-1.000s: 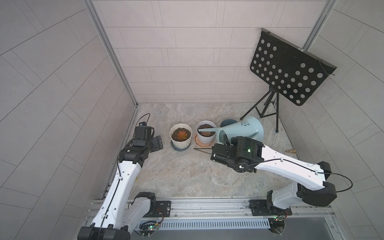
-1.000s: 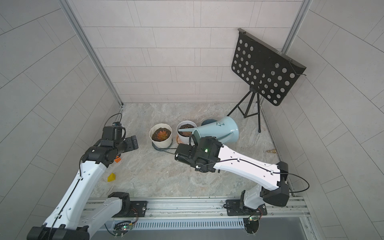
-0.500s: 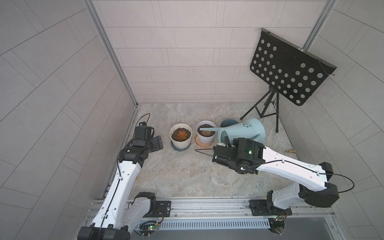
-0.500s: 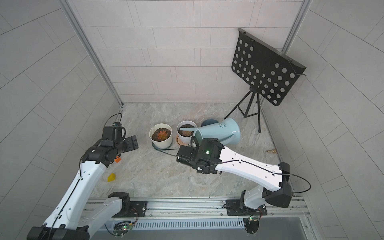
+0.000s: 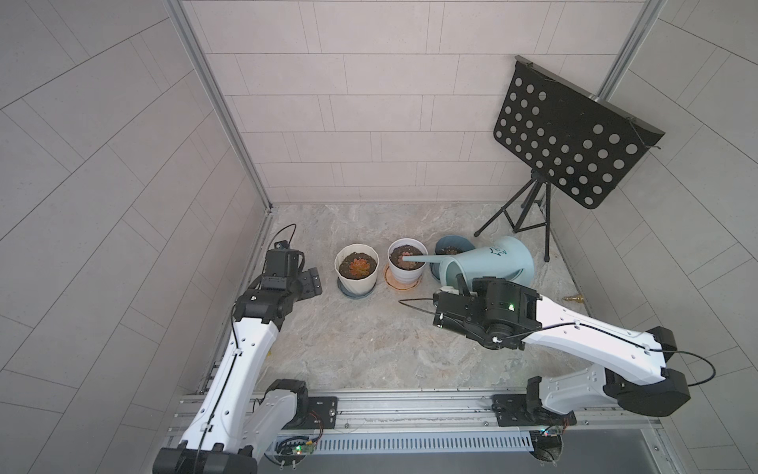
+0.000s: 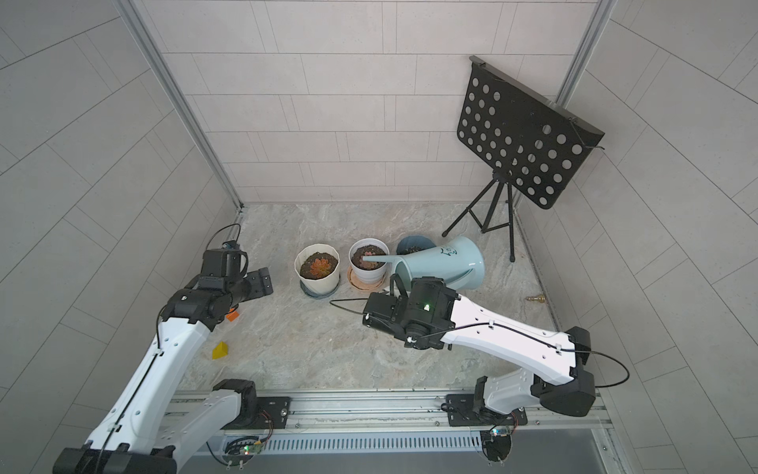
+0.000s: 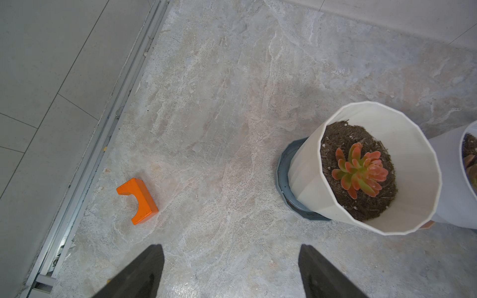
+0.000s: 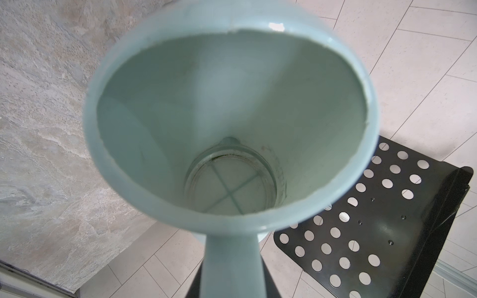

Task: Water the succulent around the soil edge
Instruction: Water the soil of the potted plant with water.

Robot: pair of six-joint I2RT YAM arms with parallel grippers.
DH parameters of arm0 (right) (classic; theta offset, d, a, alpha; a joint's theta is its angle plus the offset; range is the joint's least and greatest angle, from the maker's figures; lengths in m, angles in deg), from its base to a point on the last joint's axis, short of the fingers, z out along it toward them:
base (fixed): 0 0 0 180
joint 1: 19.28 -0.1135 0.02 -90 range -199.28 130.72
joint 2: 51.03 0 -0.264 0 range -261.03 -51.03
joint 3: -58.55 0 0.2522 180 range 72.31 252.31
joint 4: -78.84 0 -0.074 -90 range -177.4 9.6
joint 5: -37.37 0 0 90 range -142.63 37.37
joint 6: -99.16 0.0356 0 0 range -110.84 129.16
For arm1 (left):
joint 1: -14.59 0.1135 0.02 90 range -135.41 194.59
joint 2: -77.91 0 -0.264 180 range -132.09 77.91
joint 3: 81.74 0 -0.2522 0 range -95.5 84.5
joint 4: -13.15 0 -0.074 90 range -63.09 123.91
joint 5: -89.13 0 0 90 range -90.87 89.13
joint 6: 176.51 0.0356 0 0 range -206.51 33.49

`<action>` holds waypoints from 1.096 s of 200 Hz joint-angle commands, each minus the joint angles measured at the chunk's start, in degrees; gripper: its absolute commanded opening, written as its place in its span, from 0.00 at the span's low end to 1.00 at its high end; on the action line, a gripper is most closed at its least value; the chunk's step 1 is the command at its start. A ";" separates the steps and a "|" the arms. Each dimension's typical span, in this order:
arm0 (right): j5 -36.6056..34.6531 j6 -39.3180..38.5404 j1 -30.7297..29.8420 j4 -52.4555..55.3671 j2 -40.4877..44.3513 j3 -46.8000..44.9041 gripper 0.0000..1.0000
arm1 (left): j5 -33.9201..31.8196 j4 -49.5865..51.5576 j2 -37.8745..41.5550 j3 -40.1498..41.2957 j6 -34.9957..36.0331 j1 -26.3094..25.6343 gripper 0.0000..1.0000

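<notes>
Holding the most ground is the marble bench, with the black music stand well beyond your right claw. That claw is clenched on the handle of the pale blue watering can, which lies tipped nearly flat just ahead of it (the wrist view looks straight into its open mouth). Its spout reaches away from the claw across the round white pot, tip over the soil inside the rim. Your left claw hangs released above the bench; the cream pot sits ahead of it, toward your right claw's side, with the orange-red succulent centred in its dark soil. An orange block lies ahead on the opposite side.
</notes>
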 commanded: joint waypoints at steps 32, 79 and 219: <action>-1.99 -0.35 -0.86 10.46 2.79 -1.87 0.00 | -0.47 -0.55 0.28 -0.29 0.93 0.58 0.89; -1.48 -0.31 -1.31 10.55 4.27 -3.48 0.00 | -0.36 -0.60 0.15 -0.29 0.93 0.67 0.88; -1.56 -0.70 1.84 10.62 9.47 -8.65 0.00 | -0.53 -0.60 0.02 -0.29 1.11 0.71 0.88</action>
